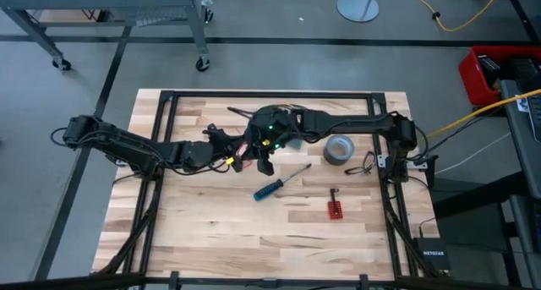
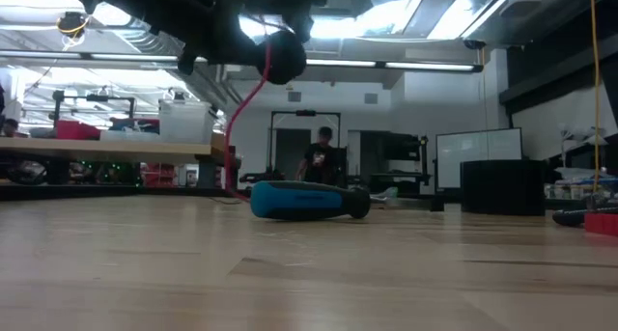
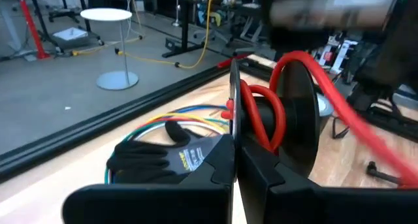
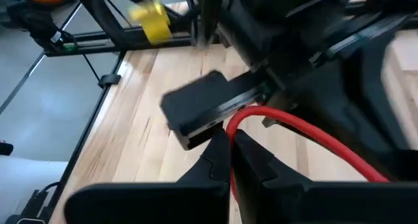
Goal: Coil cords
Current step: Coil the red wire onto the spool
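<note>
cords (image 3: 271,110): the red one is half wound on a black spool (image 3: 297,116) pinched in the closed left pincer (image 3: 234,160). its free length runs toward 3 o'clock into the right pincer (image 4: 232,152), closed on it just beside, above the tabletop (image 1: 220,231).

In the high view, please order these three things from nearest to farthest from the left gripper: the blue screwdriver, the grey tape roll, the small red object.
Left gripper, shut on the black spool's rim:
1. Blue screwdriver, just toward the table's front.
2. Grey tape roll, on the right arm's side.
3. Small red object, front right.
</note>
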